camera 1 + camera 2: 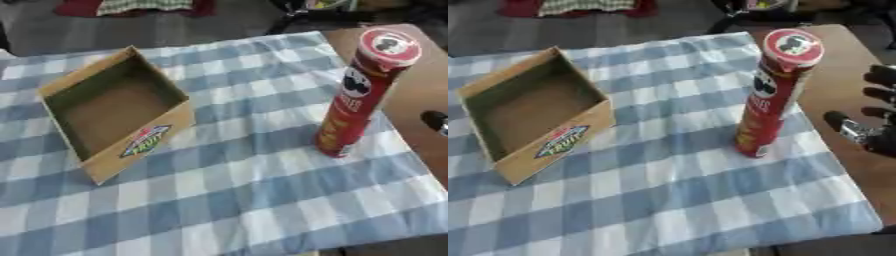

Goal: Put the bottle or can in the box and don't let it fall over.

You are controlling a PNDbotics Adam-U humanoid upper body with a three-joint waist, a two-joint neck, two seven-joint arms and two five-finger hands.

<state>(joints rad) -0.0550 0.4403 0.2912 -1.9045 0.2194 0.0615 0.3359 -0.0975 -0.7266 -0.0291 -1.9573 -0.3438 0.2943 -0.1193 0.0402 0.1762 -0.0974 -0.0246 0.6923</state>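
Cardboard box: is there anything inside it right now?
The cardboard box looks empty: its brown floor and far walls show bare. The near wall hides the strip of floor just behind it. The red can stands upright outside on the checked cloth.

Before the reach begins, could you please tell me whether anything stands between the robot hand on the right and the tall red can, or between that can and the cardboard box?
Nothing visible does. The right robot hand is beside the upright red can, with bare table between them. Only checked cloth separates can and open box.
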